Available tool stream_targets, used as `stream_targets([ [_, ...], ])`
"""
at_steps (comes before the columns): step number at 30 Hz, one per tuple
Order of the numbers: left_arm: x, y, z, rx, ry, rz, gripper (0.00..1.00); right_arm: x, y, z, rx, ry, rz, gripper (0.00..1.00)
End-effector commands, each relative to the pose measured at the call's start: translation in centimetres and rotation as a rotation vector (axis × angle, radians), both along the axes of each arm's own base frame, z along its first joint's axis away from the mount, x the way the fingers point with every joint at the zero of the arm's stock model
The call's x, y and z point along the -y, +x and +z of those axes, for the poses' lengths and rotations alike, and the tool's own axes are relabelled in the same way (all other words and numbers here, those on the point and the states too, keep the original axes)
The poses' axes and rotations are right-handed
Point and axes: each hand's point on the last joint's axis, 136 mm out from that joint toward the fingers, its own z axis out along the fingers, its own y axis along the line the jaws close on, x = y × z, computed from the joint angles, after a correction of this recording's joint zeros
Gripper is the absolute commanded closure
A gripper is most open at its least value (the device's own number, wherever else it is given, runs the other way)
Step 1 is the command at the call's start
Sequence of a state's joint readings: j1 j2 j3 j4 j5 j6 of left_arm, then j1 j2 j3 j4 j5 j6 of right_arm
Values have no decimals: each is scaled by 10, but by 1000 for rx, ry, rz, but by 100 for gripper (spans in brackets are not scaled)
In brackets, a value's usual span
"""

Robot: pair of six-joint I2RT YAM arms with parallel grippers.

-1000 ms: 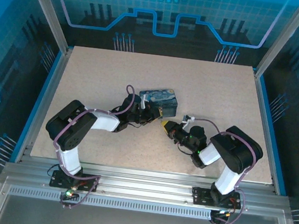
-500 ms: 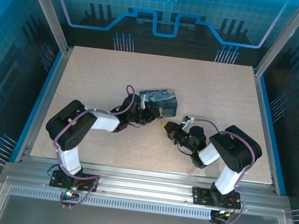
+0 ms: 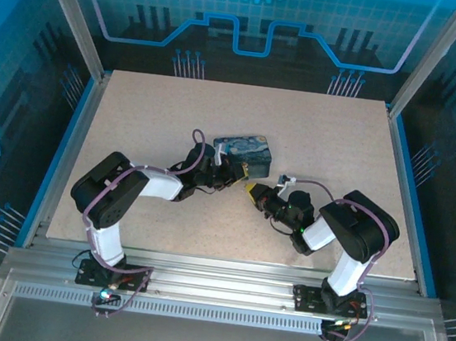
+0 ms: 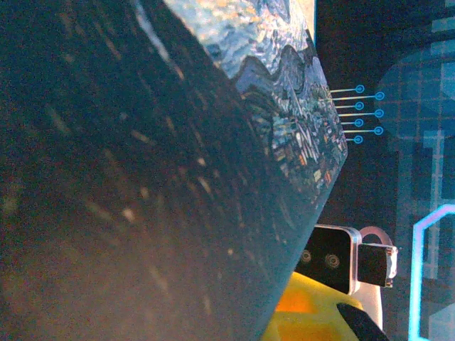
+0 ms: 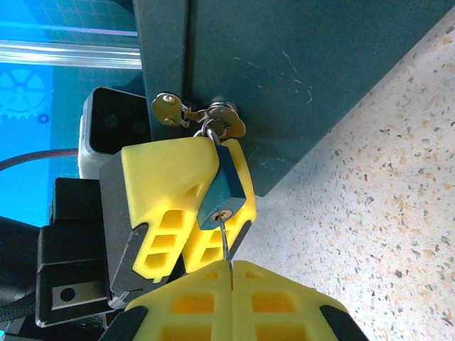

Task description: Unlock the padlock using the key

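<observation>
A small teal-blue padlock (image 5: 223,197) with a brass keyhole hangs from the metal hasp (image 5: 220,117) on the painted tin box (image 5: 298,64). My left gripper (image 5: 213,186) is shut on the padlock, one yellow finger (image 5: 167,177) on each side of its body. The thin dark key (image 5: 226,243) is pinched in my right gripper (image 5: 231,266), which is shut; the key's tip sits in the keyhole. From above, the box (image 3: 243,148) lies mid-table, with the left gripper (image 3: 236,171) and right gripper (image 3: 253,190) meeting at its near right corner.
The box's dark side (image 4: 142,177) looms close in the left wrist view, with the left gripper's own yellow finger (image 4: 313,316) at the bottom. Speckled tabletop (image 5: 384,213) lies open to the right of the box. Blue enclosure walls (image 3: 254,24) ring the table.
</observation>
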State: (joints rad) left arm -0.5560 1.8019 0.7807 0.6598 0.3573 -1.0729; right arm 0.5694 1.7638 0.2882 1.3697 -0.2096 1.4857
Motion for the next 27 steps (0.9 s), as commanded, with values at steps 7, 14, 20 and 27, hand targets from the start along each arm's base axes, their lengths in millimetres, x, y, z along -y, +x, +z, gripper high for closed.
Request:
stream_targets([
  [7,3,-4,4,23,-38,-30,100,-5,13,17,16,57,-31,100],
  [14,4,-4,7,30,-51,-33,100,1,16,9,-76,100,-94,100],
  [20,5,-4,9,36,-62,-35,100,1,15,-5,-223,196,-155,100],
  [27,5,-4,12,40,-75,-37,100,-9,11,-11,-278,226,-189,100],
])
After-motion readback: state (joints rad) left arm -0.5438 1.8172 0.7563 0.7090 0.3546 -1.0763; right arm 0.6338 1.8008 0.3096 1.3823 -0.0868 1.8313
